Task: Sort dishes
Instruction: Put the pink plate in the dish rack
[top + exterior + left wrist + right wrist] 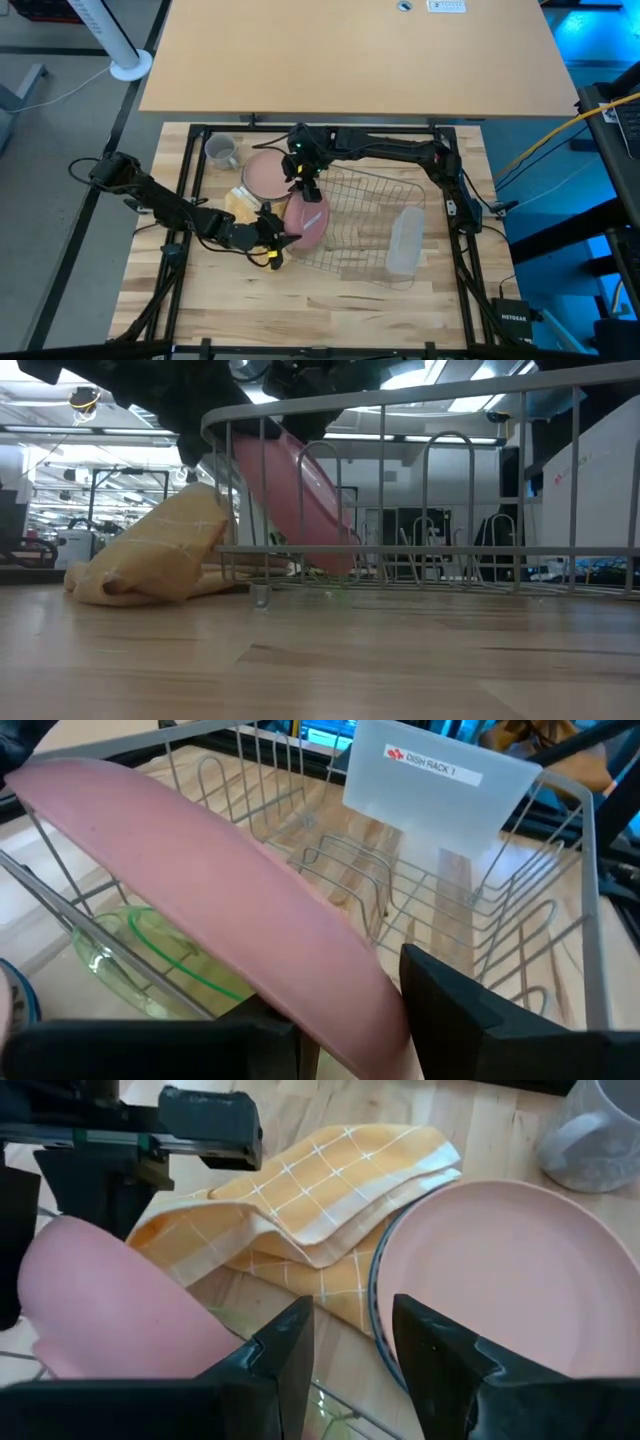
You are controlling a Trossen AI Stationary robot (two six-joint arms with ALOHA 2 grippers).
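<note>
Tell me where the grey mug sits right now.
In the high view the grey mug stands on the table's far left, outside the wire dish rack, just beyond the pink plate and the yellow checked cloth.

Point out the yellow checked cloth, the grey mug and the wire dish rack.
yellow checked cloth (pixel 330 1190), right wrist view, folded top layer.
grey mug (pixel 221 150), high view, its rim.
wire dish rack (pixel 560 890), left wrist view, far side wall.

floor (pixel 40 120): grey | desk (pixel 350 55): tan | ceiling lights (pixel 60 430): seemingly fluorescent
</note>
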